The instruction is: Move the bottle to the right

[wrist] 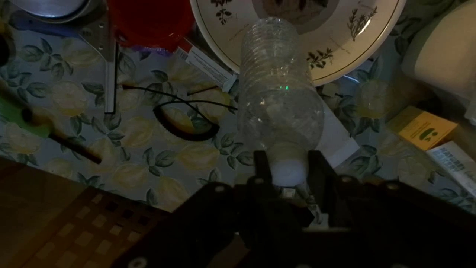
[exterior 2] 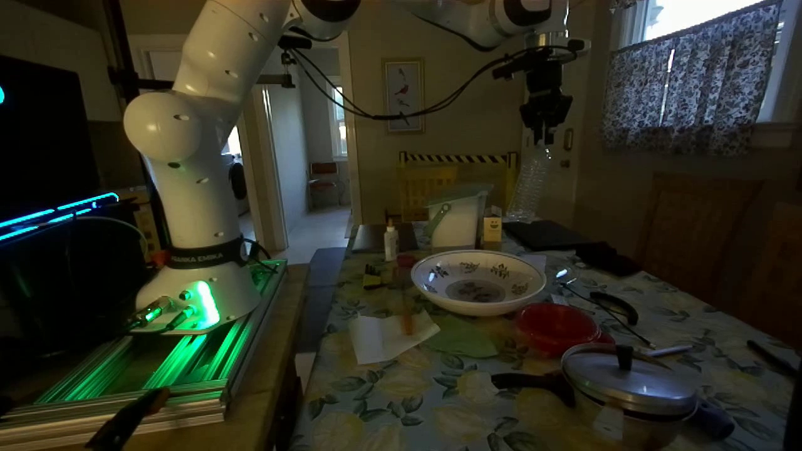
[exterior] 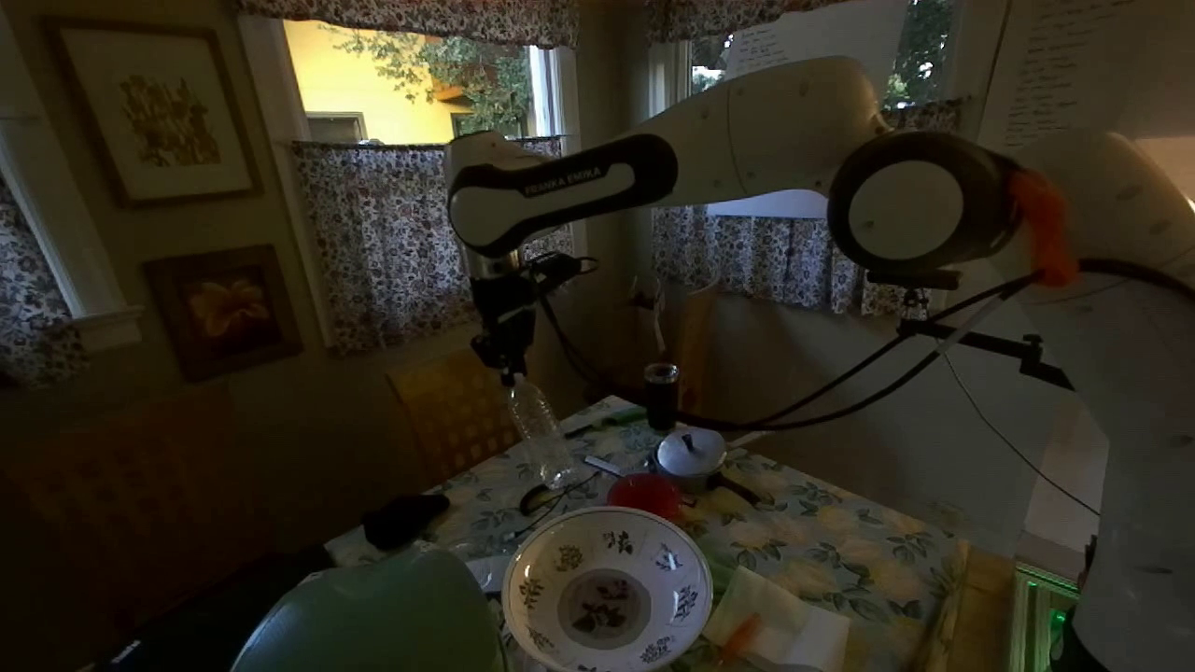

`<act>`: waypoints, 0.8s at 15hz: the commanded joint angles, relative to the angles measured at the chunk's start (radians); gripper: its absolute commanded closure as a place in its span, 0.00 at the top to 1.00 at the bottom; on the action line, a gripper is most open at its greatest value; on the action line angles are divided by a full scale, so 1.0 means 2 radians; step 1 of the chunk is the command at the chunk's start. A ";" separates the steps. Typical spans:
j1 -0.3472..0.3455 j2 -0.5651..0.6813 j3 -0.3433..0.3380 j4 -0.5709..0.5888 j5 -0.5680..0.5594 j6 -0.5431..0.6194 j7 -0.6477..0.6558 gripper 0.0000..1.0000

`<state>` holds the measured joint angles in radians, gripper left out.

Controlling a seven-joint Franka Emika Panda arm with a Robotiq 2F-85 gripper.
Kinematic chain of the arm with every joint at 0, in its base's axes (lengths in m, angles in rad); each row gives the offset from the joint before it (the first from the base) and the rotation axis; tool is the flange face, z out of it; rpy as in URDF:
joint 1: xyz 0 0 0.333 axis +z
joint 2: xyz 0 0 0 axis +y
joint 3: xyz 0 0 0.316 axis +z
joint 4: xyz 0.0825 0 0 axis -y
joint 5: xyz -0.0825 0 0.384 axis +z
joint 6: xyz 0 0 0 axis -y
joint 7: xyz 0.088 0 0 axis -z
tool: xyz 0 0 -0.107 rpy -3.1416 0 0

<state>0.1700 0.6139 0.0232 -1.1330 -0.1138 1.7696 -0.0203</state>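
The bottle (wrist: 280,104), clear plastic, is up in the air over the table (exterior: 840,541), tilted, cap end up. The gripper (wrist: 288,163) has it by the top: fingers (wrist: 262,165) clamped at the neck, one each side of the white cap (wrist: 288,174). In the wrist view its base end overlaps the big patterned bowl (exterior 2: 479,307). Red dish (exterior 2: 557,329) just beside the bowl, can't tell if touching. Pot with lid (exterior 2: 645,389) near the dish, black handle (exterior 2: 540,383) sticking out; dark tumbler (exterior: 661,406) behind the pot in an exterior view. Paper (exterior 2: 374,341) lies near the bowl, orange item (exterior 2: 408,322) on it, too dim to name. White bin (exterior 2: 455,228) and yellow box (exterior 2: 492,229) side by side past the bowl in an exterior view. Wooden chair (exterior: 453,411) at the table edge.
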 commanded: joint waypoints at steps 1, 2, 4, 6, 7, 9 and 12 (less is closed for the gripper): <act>-0.007 -0.009 0.004 -0.007 0.012 -0.042 -0.011 0.09; -0.008 -0.012 0.003 -0.013 0.011 -0.051 -0.011 0.09; -0.010 -0.020 -0.002 -0.024 0.006 -0.073 -0.008 0.09; -0.015 -0.031 -0.005 -0.040 0.005 -0.086 -0.007 0.09; -0.018 -0.041 -0.006 -0.056 0.005 -0.079 -0.006 0.09; -0.023 -0.063 -0.010 -0.095 -0.002 -0.045 -0.003 0.09; -0.034 -0.103 -0.009 -0.159 -0.013 0.010 -0.005 0.09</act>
<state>0.1208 0.5283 -0.0002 -1.2709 -0.1188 1.6851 -0.0256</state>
